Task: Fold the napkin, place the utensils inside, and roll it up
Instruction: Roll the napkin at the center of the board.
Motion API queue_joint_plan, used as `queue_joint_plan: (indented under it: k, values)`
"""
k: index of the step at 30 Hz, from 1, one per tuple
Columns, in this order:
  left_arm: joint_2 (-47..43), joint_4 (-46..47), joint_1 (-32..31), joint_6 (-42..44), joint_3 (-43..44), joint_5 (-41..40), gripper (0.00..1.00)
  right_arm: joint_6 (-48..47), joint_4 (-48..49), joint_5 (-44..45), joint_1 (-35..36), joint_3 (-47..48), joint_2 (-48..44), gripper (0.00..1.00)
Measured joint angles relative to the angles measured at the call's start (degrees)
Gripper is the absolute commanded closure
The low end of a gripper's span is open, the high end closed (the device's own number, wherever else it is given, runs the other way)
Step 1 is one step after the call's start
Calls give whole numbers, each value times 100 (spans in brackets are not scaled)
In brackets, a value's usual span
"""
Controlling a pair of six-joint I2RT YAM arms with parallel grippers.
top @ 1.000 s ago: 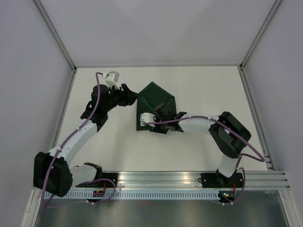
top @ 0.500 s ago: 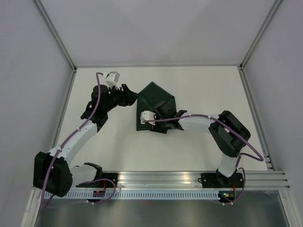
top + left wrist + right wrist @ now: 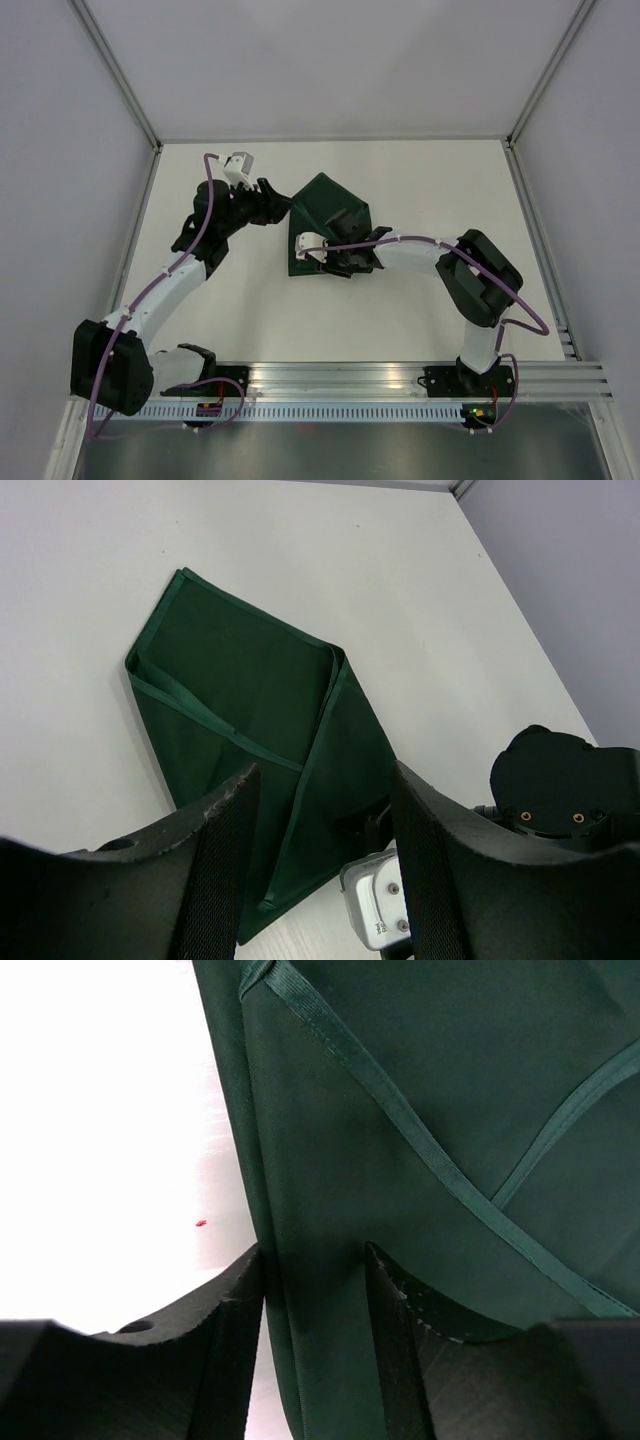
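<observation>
The dark green napkin (image 3: 325,212) lies partly folded, with a pointed top, in the middle of the white table (image 3: 430,180). My left gripper (image 3: 279,208) hovers open at its upper left edge; in the left wrist view the napkin (image 3: 250,700) shows between and beyond the left gripper (image 3: 322,780). My right gripper (image 3: 333,264) is low over the napkin's near edge. In the right wrist view the right gripper (image 3: 313,1255) has its jaws apart, straddling a folded edge strip of the napkin (image 3: 450,1100). No utensils are in view.
Grey walls with metal posts (image 3: 120,75) enclose the table on three sides. An aluminium rail (image 3: 340,378) carrying both arm bases runs along the near edge. The right arm's elbow (image 3: 480,275) sits right of the napkin.
My right gripper has shifted very slightly farther back at the napkin's near edge, and its jaws opened, then narrowed. The left arm has stayed still.
</observation>
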Motion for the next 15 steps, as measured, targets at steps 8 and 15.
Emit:
queue_joint_plan:
  k: [8, 15]
  values:
    - [68, 22, 0, 13, -28, 0, 41, -76, -269, -164, -20, 127, 79, 74]
    - [61, 190, 0, 13, -195, -4, 41, -120, -549, -293, -63, 330, 184, 79]
